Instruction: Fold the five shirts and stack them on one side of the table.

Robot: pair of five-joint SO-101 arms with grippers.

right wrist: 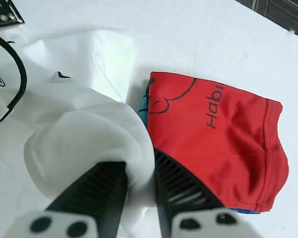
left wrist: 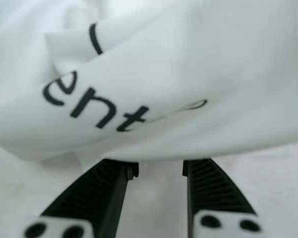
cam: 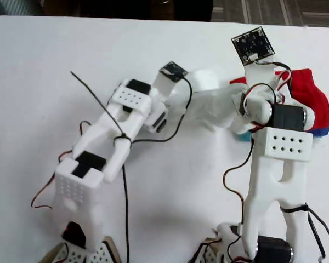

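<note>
The right claw (right wrist: 139,166) is pinching a bunched fold of the white shirt (right wrist: 84,134), with the cloth squeezed between its two black fingers (right wrist: 181,186) and bulging out round their tips. The left claw (left wrist: 159,166) sits at the edge of the same shirt, and a fold with dark lettering is draped across its front. I cannot tell whether it is gripping the cloth or standing spread.

From above, the white shirt lies crumpled between the two arms, towards the far side of the table (cam: 44,55) and right of its middle. The left arm comes at it from the left, and the right arm bends over its right end.

Just to the right of the white shirt, and touching it, is a folded red shirt (right wrist: 213,129) with dark print, lying flat at the far right of the table. A teal shirt and a blue shirt (right wrist: 144,106) lie under it, the teal showing as a thin strip at the red shirt's left edge and the blue at its near corner. The right arm's wrist partly covers this small pile from above.

A thin black cable (cam: 98,98) runs from the left arm out across the tabletop towards the far left.
</note>
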